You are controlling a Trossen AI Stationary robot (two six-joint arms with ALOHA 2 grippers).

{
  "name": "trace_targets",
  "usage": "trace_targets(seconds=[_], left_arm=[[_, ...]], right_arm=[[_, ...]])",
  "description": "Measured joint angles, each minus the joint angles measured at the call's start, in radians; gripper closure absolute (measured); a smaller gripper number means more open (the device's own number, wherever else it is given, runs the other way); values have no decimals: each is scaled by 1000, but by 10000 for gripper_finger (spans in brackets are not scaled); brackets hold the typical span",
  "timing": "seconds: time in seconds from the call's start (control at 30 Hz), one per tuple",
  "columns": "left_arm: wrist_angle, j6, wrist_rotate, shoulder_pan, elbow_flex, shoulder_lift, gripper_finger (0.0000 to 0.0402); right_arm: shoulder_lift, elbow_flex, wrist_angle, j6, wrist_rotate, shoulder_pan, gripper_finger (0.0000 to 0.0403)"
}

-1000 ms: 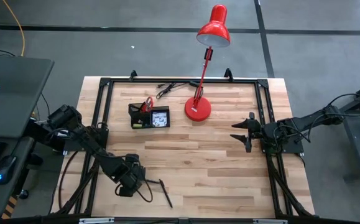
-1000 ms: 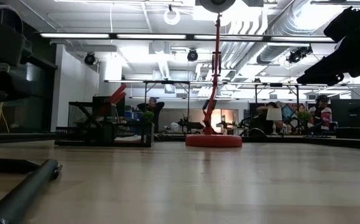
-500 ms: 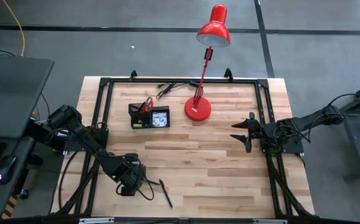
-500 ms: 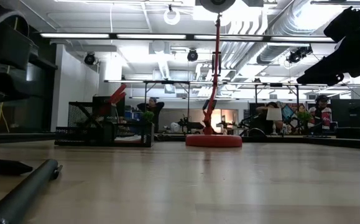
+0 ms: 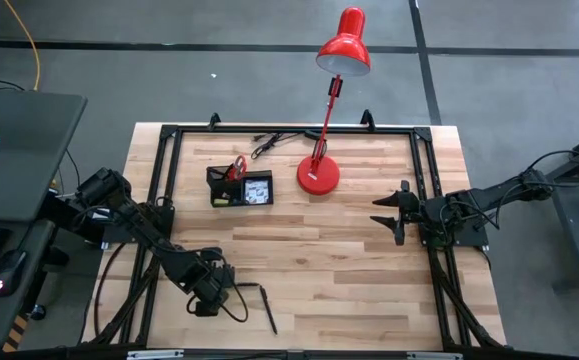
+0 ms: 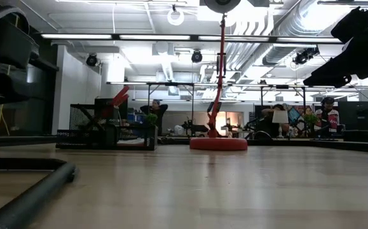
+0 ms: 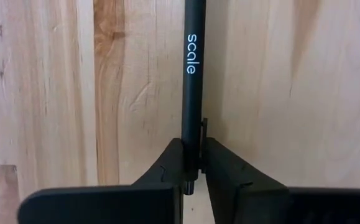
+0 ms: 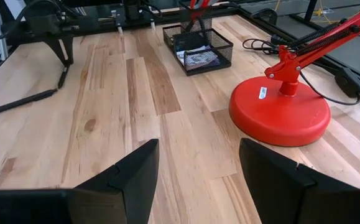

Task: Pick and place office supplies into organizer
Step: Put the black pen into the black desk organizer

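Two pens [image 5: 268, 311] left on worktop; my left gripper [image 7: 194, 163] clamps one pen [image 7: 192, 74]; next lift, carry to organizer [image 5: 240, 187]; right gripper [image 8: 195, 163] open.

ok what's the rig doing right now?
The left claw is down at the table's near-left area, shut on a black pen marked "scale"; the pen is still low at the wood. A second black pen lies loose beside it. The organizer at the back already holds the red-handled scissors and a patterned packet. The right claw waits open, off to the right near the red lamp.
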Motion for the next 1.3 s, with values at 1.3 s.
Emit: trace_targets(seconds=[1.3], left_arm=[[121, -75, -219, 1, -3, 5, 366]], right_arm=[[213, -3, 263, 199, 97, -1, 187]])
